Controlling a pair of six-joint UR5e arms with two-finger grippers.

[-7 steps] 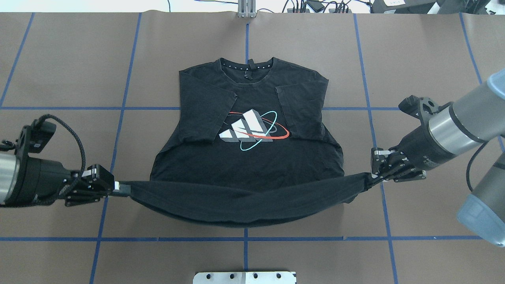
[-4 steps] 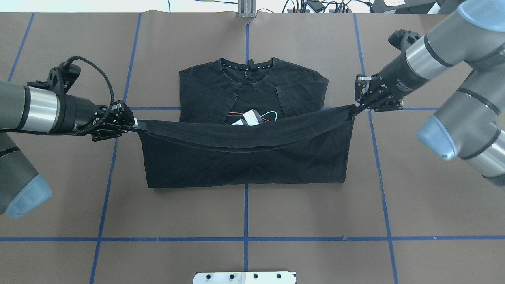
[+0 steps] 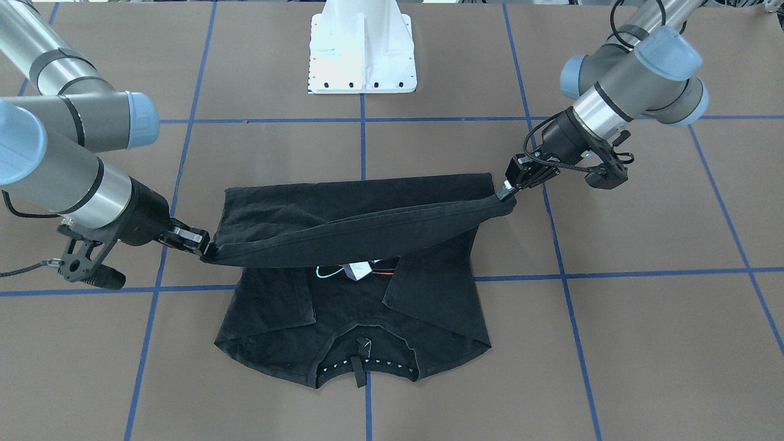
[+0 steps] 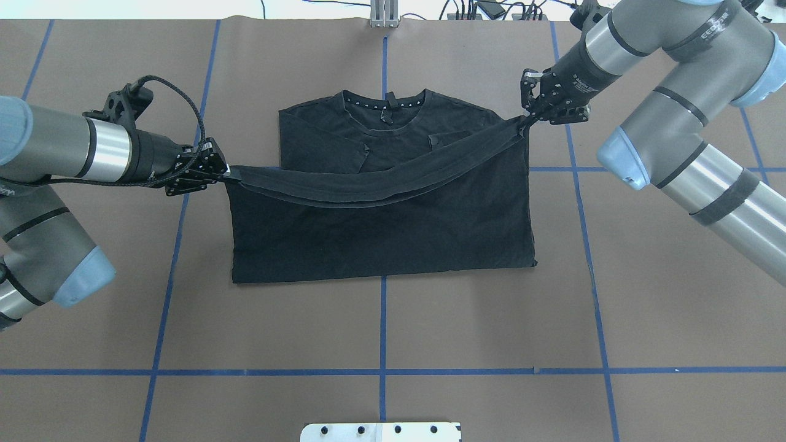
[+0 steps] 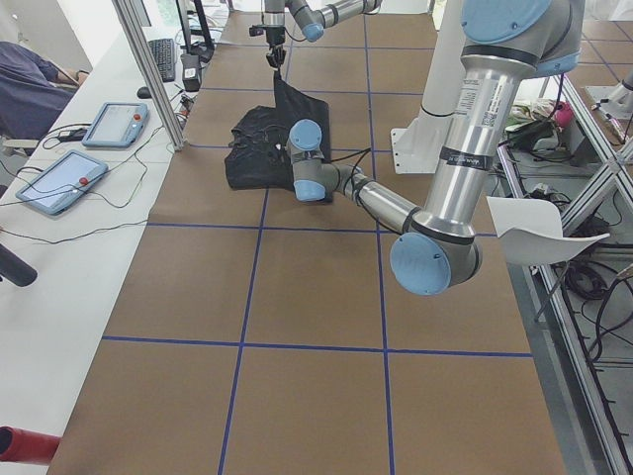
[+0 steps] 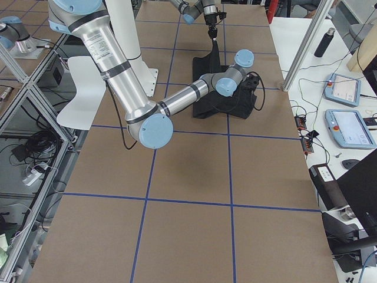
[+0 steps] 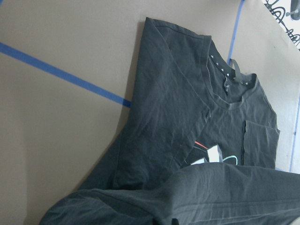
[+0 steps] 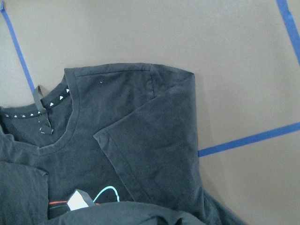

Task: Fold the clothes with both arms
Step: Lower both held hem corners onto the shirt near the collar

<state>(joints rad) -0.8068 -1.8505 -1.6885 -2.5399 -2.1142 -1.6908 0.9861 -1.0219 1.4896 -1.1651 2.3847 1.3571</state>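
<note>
Overhead, the black T-shirt (image 4: 381,239) lies on the bench (image 4: 491,319), collar at the far side, its hem lifted as a sagging band that hides the chest print; the front-facing and both wrist views catch a sliver of that chest print (image 3: 361,269) beneath the band. Both the left gripper (image 4: 224,172) and the right gripper (image 4: 527,120) are clamped on a hem corner, arms reaching in low from opposite sides, the right one nearer the collar
</note>
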